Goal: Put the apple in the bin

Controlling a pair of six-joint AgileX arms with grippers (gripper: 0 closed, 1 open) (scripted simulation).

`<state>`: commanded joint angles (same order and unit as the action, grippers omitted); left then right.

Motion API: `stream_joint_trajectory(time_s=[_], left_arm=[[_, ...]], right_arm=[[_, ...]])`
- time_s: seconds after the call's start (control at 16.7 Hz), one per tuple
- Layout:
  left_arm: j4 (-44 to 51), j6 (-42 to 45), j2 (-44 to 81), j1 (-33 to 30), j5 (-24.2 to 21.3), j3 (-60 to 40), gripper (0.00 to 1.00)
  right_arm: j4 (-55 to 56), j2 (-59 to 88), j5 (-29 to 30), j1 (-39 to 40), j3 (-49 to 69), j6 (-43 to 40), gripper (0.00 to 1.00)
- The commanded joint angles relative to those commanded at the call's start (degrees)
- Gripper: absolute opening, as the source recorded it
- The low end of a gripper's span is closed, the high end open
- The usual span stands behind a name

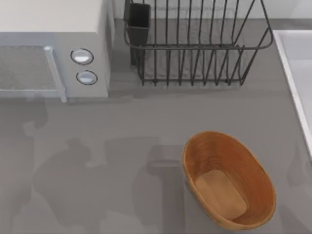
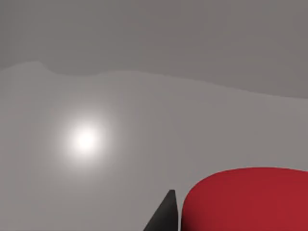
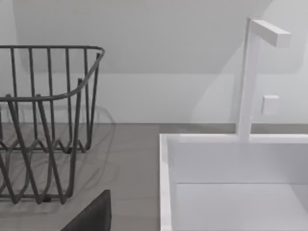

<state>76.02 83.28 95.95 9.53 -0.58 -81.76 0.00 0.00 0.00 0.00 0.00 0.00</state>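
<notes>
The apple [image 2: 250, 202] is bright red and sits very close to the left wrist camera. A dark finger [image 2: 166, 214] of my left gripper presses against its side, and the grey table lies well below it, so the gripper is shut on the apple in the air. The bin [image 1: 253, 175], an oval brown ribbed basket with a tan bottom, stands at the table's front right. A dark part of my right gripper [image 3: 91, 216] shows over the table between the dish rack and the sink.
A black wire dish rack [image 1: 195, 48] stands at the back centre, with a dark cup holder [image 1: 139, 24] on its left end. A grey microwave [image 1: 53, 53] fills the back left. A white sink [image 3: 231, 183] with a tap [image 3: 250, 77] runs along the right edge.
</notes>
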Motion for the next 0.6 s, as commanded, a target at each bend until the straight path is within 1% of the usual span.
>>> stream_joint_trajectory(time_s=[0.18, 0.3, 0.42, 0.6], left_arm=[[1.2, -3.6, 3.0, -3.7, -1.1, -1.1, 0.0], [2.3, -8.7, 7.1, -9.1, -2.3, -3.2, 0.0], [3.6, -15.1, 12.2, -17.0, -3.8, -6.6, 0.0], [4.9, -25.6, 20.2, -31.4, -6.3, -13.9, 0.0]], right_arm=[[0.0, 0.0, 0.0, 0.0, 0.0, 0.0, 1.0], [0.0, 0.0, 0.0, 0.0, 0.0, 0.0, 1.0], [0.0, 0.0, 0.0, 0.0, 0.0, 0.0, 1.0], [0.0, 0.0, 0.0, 0.0, 0.0, 0.0, 1.0]])
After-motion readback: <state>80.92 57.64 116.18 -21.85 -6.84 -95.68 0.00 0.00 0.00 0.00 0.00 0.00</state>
